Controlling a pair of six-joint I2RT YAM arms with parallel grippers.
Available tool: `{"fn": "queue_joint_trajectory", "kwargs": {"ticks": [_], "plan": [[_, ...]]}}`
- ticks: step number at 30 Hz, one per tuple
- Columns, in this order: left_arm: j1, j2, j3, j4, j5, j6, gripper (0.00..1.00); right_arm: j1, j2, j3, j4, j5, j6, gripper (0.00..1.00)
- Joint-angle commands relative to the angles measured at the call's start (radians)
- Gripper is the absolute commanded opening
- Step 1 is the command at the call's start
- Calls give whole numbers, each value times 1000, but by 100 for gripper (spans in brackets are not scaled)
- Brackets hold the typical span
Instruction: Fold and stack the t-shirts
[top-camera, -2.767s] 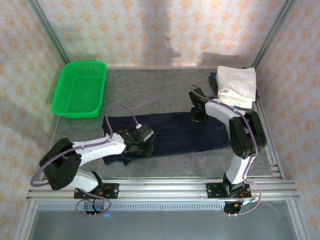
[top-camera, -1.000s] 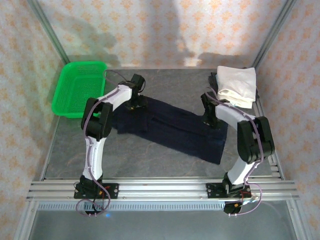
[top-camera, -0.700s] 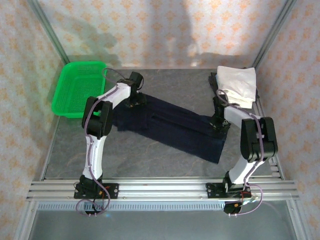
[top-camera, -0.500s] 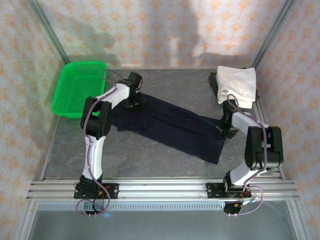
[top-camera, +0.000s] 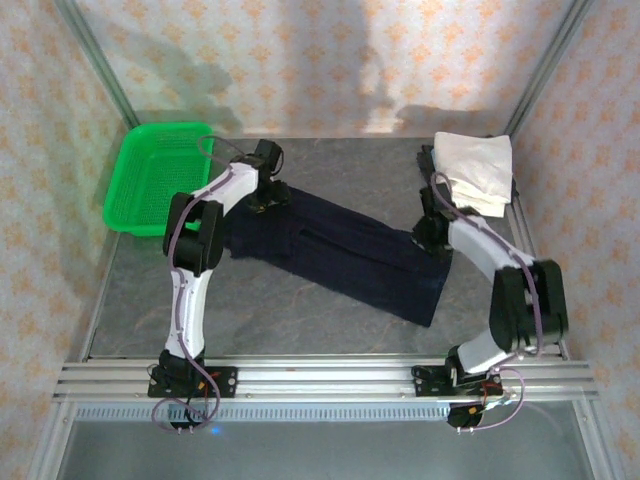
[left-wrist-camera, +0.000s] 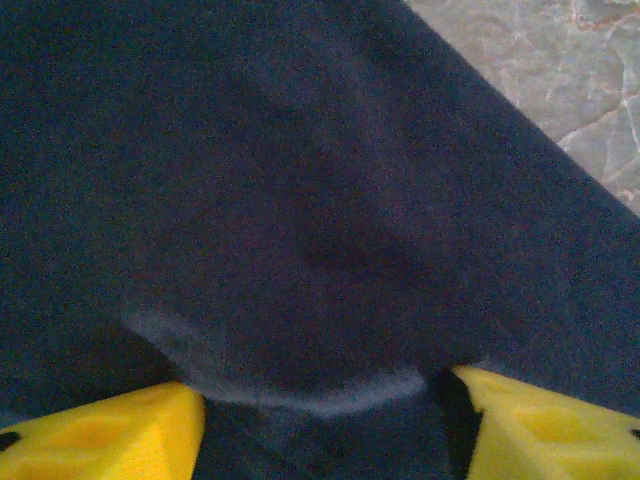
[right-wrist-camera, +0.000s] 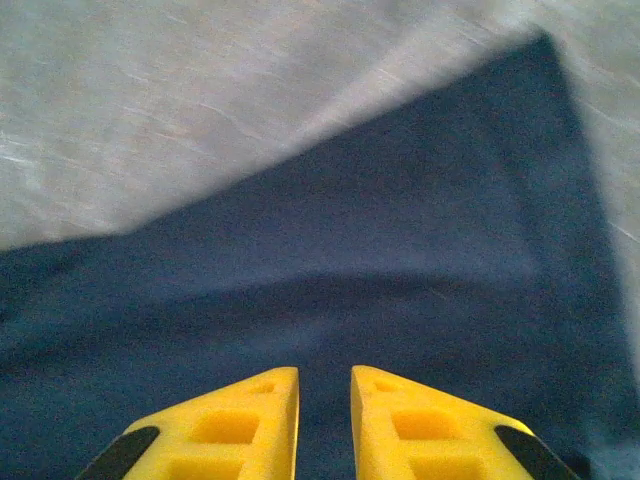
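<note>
**Navy trousers stretched from left gripper to right gripper**

Green basket sat left of the left gripper, and the folded white t-shirt lay just beyond the right gripper. Wrist views added detail — left fingers splayed astride a navy fold, right fingers slightly open, empty.

Navy trousers matt cloth; basket glossy plastic mesh.

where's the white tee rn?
Top external view: the folded white t-shirt lies at the far right corner of the table, just beyond the right gripper and the right end of the navy trousers.
</note>
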Motion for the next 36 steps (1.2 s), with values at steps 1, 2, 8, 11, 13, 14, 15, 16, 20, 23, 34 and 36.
{"fn": "queue_joint_trajectory", "kwargs": {"ticks": [1,2,8,11,13,14,15,16,20,23,34,36], "plan": [[1,141,117,-72,36,18,61,45,155,97,-79,66,-73,20],[1,167,137,-69,53,15,61,58,176,93,-72,69,-77,20],[-2,331,358,-88,133,22,60,130,189,9,-76,86,-9,20],[-7,459,610,-135,203,42,59,198,173,-39,-88,92,43,21],[-14,532,762,-125,273,45,59,258,168,-60,-115,105,95,21],[-20,548,796,-103,292,33,59,290,164,-70,-122,100,112,21],[-22,552,808,-61,325,20,60,329,155,-77,-131,103,142,21],[-27,551,807,-17,353,11,60,374,146,-80,-137,98,167,21],[-52,516,815,72,401,21,66,578,139,-39,-154,73,249,24],[-66,465,850,47,390,73,85,699,172,65,-173,19,250,24],[-60,174,799,-151,262,172,100,722,-96,51,-263,160,141,43],[-68,96,705,-178,197,175,100,669,-176,-45,-274,168,124,50]]}}
